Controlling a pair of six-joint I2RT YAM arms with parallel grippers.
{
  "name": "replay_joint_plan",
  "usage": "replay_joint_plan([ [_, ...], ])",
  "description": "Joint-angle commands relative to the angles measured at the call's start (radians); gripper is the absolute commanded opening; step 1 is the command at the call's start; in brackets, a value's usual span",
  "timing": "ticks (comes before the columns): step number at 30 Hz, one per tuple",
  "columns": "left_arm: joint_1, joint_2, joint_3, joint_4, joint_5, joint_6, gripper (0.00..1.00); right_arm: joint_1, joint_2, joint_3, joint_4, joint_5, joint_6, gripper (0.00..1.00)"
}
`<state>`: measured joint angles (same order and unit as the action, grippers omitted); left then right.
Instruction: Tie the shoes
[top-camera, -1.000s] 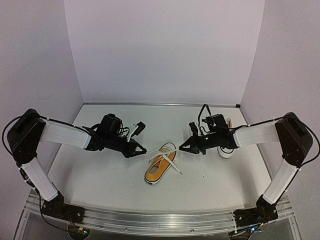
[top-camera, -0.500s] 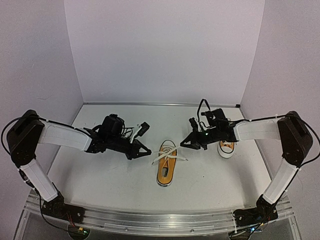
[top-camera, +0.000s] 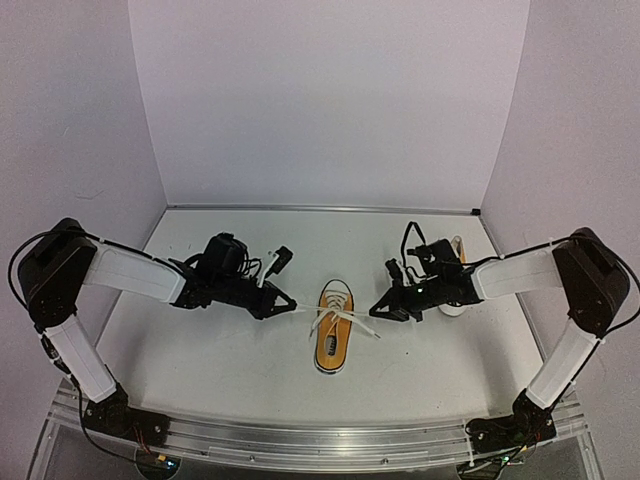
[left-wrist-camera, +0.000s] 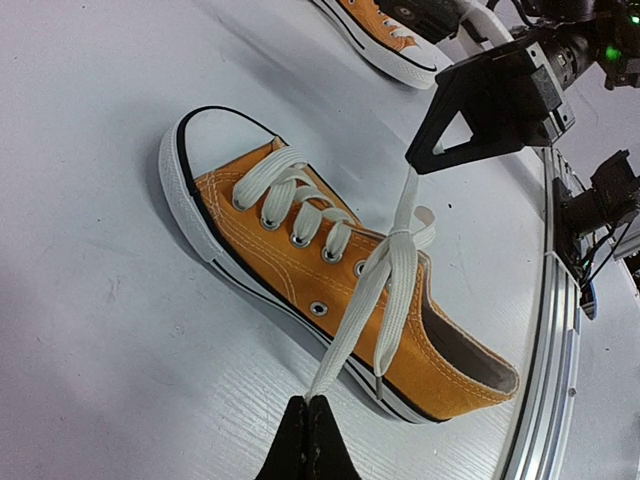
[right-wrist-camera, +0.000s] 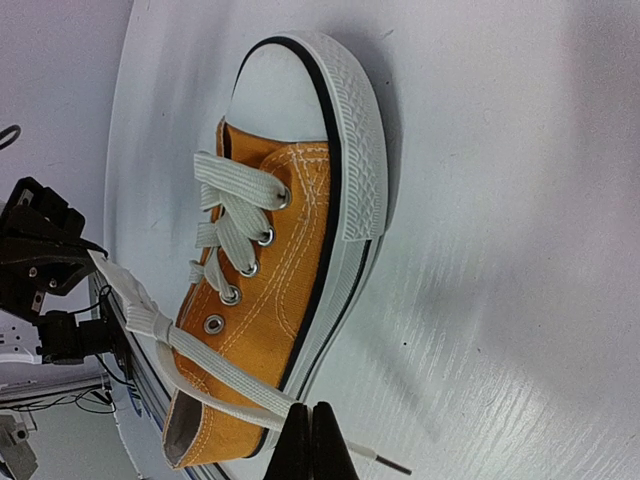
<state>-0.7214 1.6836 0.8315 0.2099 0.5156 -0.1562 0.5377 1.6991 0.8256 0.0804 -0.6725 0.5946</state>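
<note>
One orange-yellow shoe (top-camera: 334, 338) stands at the table's middle, white toe cap pointing away from the arms. Its white laces (left-wrist-camera: 392, 262) cross in a single knot above the tongue and run out taut to both sides. My left gripper (top-camera: 293, 308) is shut on the left loop of the bow, just left of the shoe (left-wrist-camera: 300, 250). My right gripper (top-camera: 374, 312) is shut on the other loop, just right of the shoe (right-wrist-camera: 290, 230). The second shoe (top-camera: 454, 296) sits at the right, partly hidden behind my right arm.
The table's metal front rail (top-camera: 320, 432) runs along the near edge. White walls close in the back and both sides. In the left wrist view the second shoe (left-wrist-camera: 385, 40) lies beyond my right gripper (left-wrist-camera: 432, 152).
The centre shoe has swung from a slant to pointing straight away. Both grippers have pulled the bow's loops outward, and the laces now stretch tight across the shoe.
</note>
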Motion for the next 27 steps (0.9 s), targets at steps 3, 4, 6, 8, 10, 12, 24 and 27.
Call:
replay_joint_plan([
  [3,0.043,-0.006,-0.032,0.008,-0.065,-0.009,0.00,-0.016,-0.015,-0.024,-0.007,0.078,-0.006,0.00],
  [4,0.046,-0.007,-0.037,0.008,-0.065,-0.008,0.00,-0.017,-0.012,-0.026,-0.006,0.080,-0.006,0.00],
  [6,0.049,-0.008,-0.046,0.009,-0.065,-0.008,0.00,-0.019,-0.005,-0.031,-0.004,0.080,-0.006,0.00],
  [8,0.051,-0.006,-0.052,0.011,-0.062,-0.006,0.00,-0.021,-0.001,-0.037,-0.001,0.083,-0.007,0.00],
  [10,0.051,-0.003,-0.053,0.009,-0.059,-0.003,0.00,-0.023,-0.001,-0.045,-0.001,0.083,-0.009,0.00],
  [12,0.053,-0.003,-0.058,0.010,-0.064,-0.005,0.00,-0.028,-0.005,-0.052,-0.001,0.086,-0.010,0.00],
  [24,0.065,0.001,-0.065,-0.004,-0.089,-0.009,0.00,-0.041,0.000,-0.082,0.010,0.082,-0.014,0.00],
  [27,0.064,0.011,-0.061,0.008,-0.063,-0.015,0.00,-0.041,0.011,-0.083,0.034,0.059,0.000,0.00],
])
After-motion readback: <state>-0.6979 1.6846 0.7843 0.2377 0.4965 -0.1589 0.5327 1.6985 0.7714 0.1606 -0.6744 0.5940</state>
